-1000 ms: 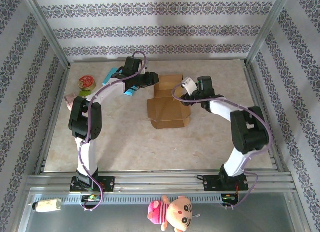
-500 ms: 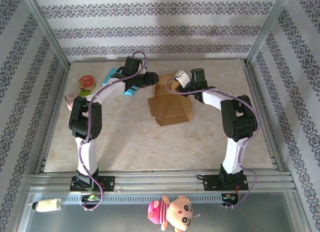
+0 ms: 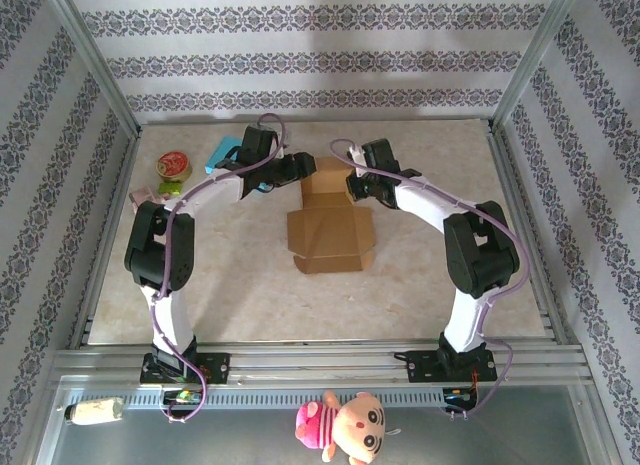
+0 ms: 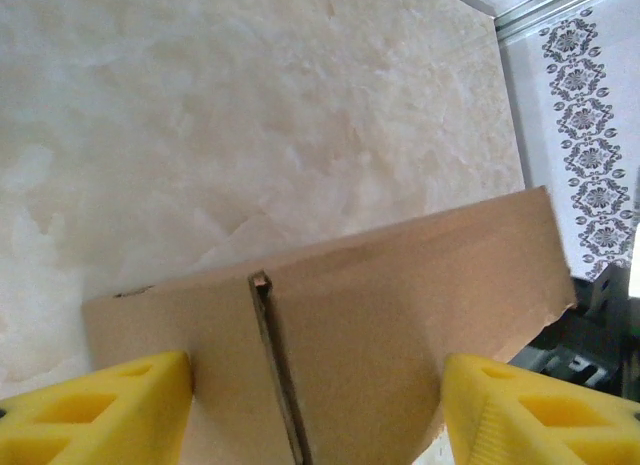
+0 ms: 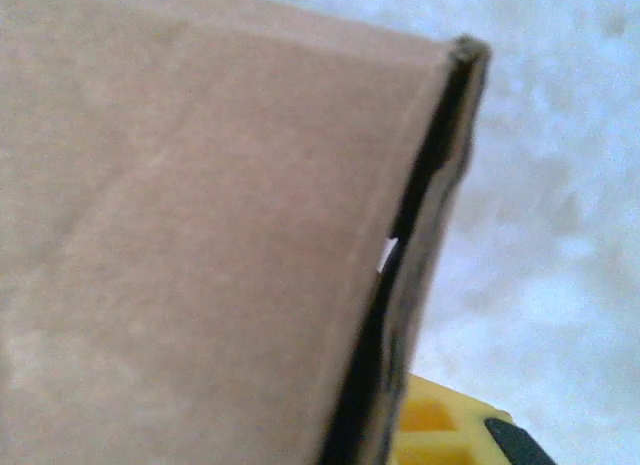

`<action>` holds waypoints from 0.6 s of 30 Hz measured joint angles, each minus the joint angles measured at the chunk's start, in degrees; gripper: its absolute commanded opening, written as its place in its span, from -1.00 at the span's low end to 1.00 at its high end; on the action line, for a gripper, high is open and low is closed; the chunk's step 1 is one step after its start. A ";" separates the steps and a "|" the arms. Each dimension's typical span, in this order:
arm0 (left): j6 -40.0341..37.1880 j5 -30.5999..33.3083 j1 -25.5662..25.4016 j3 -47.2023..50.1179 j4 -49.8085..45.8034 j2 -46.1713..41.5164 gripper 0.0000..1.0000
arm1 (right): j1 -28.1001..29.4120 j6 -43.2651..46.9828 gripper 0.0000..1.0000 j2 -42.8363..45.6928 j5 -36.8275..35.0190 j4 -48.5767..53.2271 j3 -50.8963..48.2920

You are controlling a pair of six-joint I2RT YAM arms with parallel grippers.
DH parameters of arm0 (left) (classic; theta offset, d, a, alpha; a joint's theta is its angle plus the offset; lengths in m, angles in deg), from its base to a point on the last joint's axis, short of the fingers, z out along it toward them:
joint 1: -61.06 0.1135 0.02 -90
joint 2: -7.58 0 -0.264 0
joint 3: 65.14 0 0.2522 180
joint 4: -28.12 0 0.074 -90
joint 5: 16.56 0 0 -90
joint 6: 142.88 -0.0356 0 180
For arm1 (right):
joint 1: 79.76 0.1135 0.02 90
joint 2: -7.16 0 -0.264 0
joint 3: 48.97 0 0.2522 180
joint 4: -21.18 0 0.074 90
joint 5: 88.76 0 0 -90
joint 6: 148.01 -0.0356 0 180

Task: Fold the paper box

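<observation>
Paper box (image 3: 330,240) brown, partly folded. Left gripper (image 4: 315,385) wide, straddling slotted panel. Right gripper (image 3: 357,188) at flap; grip unclear.

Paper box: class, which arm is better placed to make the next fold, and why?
Probably the right gripper: the paper box edge sits against its finger; the left gripper has open jaws, cardboard lying beyond them.

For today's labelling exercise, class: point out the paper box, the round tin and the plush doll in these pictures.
paper box (image 3: 330,243), top external view, middle of its flat near panel.
round tin (image 3: 174,165), top external view, centre of its red top.
plush doll (image 3: 358,432), top external view, its face.
</observation>
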 measured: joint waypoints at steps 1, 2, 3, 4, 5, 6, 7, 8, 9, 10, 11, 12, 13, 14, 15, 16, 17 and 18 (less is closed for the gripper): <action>0.46 -0.15 0.02 0.94 1.25 0.00 0.25 | 0.37 -1.99 -0.54 -0.02 -0.35 -0.22 -0.55; 1.07 -0.26 0.07 1.55 2.51 0.00 0.24 | 0.68 -3.89 -0.51 -0.02 -0.92 -0.39 -0.59; 1.49 -0.24 0.11 1.66 3.30 0.00 0.24 | 0.76 -5.33 -0.45 -0.02 -1.25 -0.59 -0.57; 1.84 -0.24 0.13 1.73 4.07 0.07 0.24 | 0.79 -6.84 -0.36 -0.15 -1.57 -0.63 -0.55; 2.21 -0.28 0.17 1.84 4.61 0.15 0.24 | 0.81 -8.31 -0.27 -0.48 -1.84 -0.70 -0.28; 2.54 -0.35 0.17 1.88 4.83 0.22 0.24 | 0.81 -9.46 -0.24 -0.92 -2.16 -0.85 0.04; 2.78 -0.59 0.15 1.92 5.16 0.31 0.24 | 0.92 -10.75 -0.24 -1.68 -2.69 -1.16 0.57; 2.82 -0.68 0.15 1.92 5.22 0.31 0.23 | 1.07 -12.04 -0.26 -2.64 -3.39 -1.70 1.11; 2.86 -0.68 0.15 1.92 5.22 0.31 0.24 | 1.18 -13.18 -0.34 -3.50 -4.07 -2.40 1.49; 2.93 -0.66 0.15 1.92 5.27 0.31 0.23 | 1.18 -14.16 -0.44 -4.31 -4.79 -3.17 1.84; 2.95 -0.68 0.17 1.92 5.27 0.31 0.23 | 1.25 -15.39 -0.52 -5.11 -6.03 -4.37 2.14; 2.95 -0.68 0.17 1.92 5.29 0.31 0.23 | 1.25 -16.06 -0.60 -5.66 -7.17 -5.27 2.29; 2.93 -0.74 0.15 1.92 5.31 0.31 0.23 | 1.33 -16.98 -0.71 -6.23 -8.81 -6.27 2.45; 2.93 -0.94 0.15 1.92 5.31 0.31 0.24 | 1.55 -17.53 -0.77 -6.51 -10.27 -6.93 2.51; 2.91 -1.14 0.15 1.92 5.35 0.31 0.23 | 1.88 -17.90 -0.78 -6.69 -11.80 -7.32 2.51; 2.91 -1.33 0.15 1.92 5.38 0.31 0.23 | 2.32 -18.03 -0.78 -6.80 -13.35 -7.45 2.49; 2.91 -1.33 0.11 1.92 5.38 0.31 0.24 | 2.97 -18.16 -0.75 -6.88 -15.08 -7.56 2.47; 2.89 -1.31 0.11 1.92 5.35 0.31 0.24 | 3.43 -18.43 -0.67 -6.95 -16.39 -7.67 2.45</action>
